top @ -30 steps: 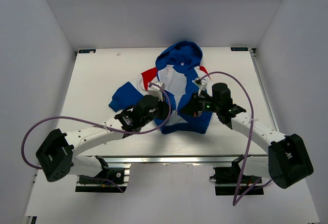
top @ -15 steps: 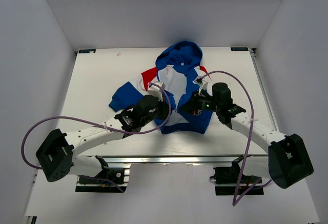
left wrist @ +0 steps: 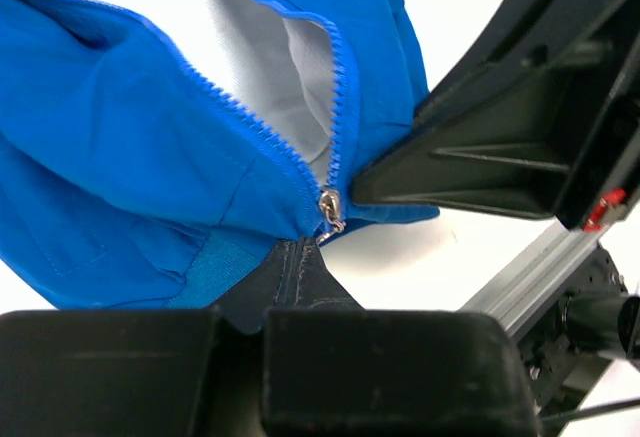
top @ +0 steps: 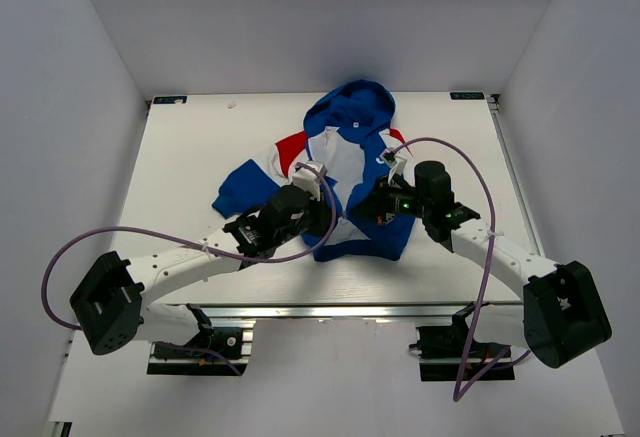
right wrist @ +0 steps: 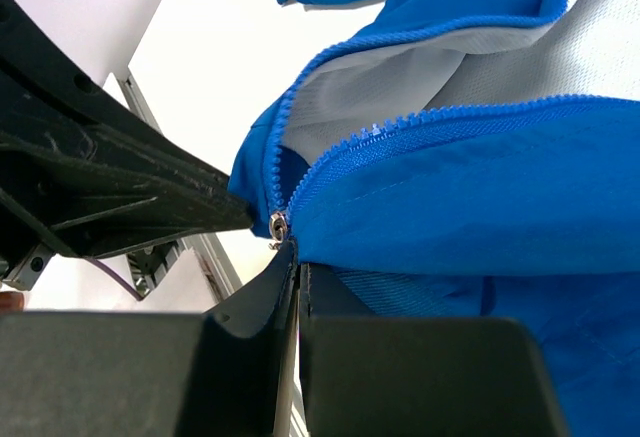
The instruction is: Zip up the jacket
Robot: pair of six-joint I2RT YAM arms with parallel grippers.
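Barely started: slider (left wrist: 328,208) sits just beyond the left pincer (left wrist: 300,260) and right pincer (right wrist: 296,267), both pressed together at the jacket (left wrist: 110,157) hem, teeth (left wrist: 238,120) beyond it unjoined.

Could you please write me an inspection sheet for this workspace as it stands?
Surface: white table, carrying the jacket.
Job's things: jacket lying front up, open; zipper slider at the bottom hem.
Clutter: tiny pale speck near the far left corner.
Grippers: left gripper and right gripper both shut, fingertips at the hem beside the slider; pinch unclear.
Cables: purple left cable and right cable, each looping off its arm.
Surroundings: white walls on three sides; metal rail at the near edge.
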